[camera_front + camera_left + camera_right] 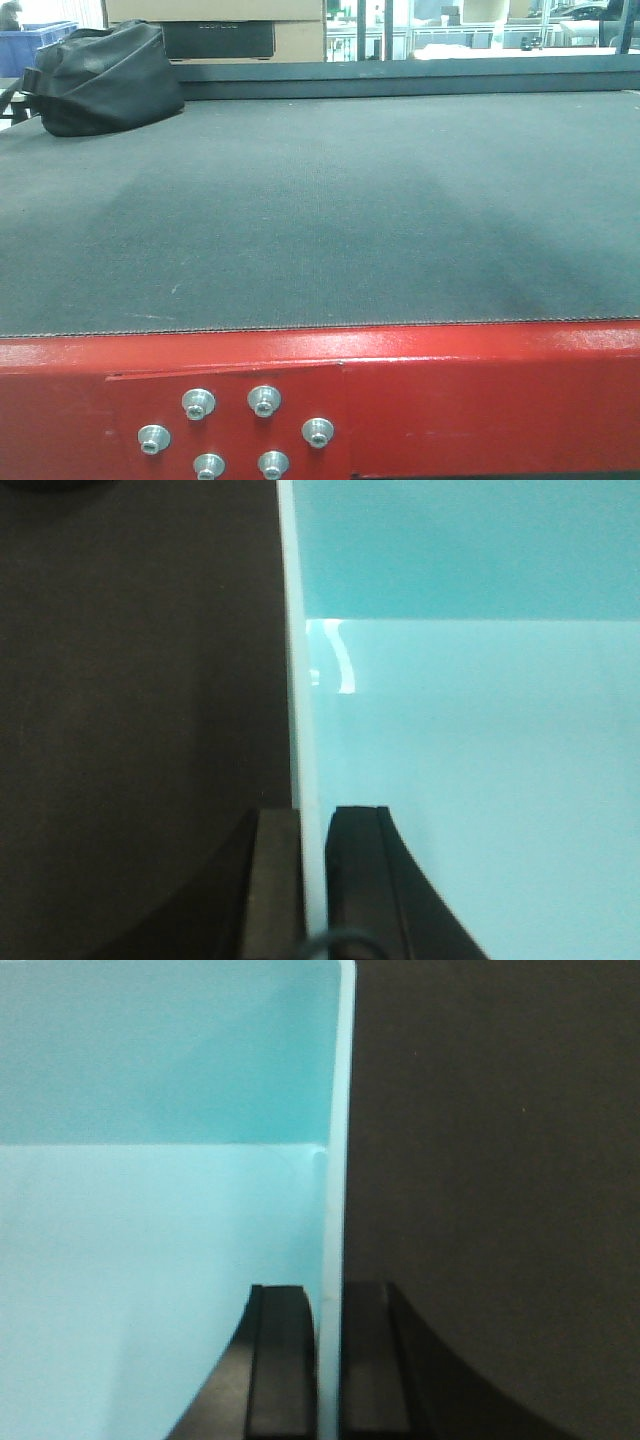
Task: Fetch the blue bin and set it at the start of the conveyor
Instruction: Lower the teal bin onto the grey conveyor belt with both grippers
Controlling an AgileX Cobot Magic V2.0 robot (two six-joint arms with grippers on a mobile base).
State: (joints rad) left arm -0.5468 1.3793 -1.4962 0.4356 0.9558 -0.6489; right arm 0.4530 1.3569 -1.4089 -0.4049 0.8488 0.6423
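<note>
- Currently, where is the blue bin (480, 780) held?
- At both sides. The left pincer (315, 825) is clenched over the tub's left side, which is straddled inside and out. The right pincer (328, 1302) is clenched likewise over the right side. A pale, empty interior is seen in both wrist views.
- Has it been set on the conveyor start (320, 300)?
- Not yet. No bin is shown on it in the front view. Only a black bag (100, 80) is seen at the far left, and the red frame plate (480, 400) with its bolts (230, 432) at the near edge. A dark surface (130, 680) is seen outside the tub in the wrist views, but contact with it is not shown.
- Handling?
- Light, it is judged, being empty thin plastic. The sides are smooth and glossy, so slip is to be expected, plus some flex under a pinch. Hold is best taken just under the rim, on opposite sides, and kept level.
- View differences?
- The grip is shown only by the wrist views, and the target only by the front view.
</note>
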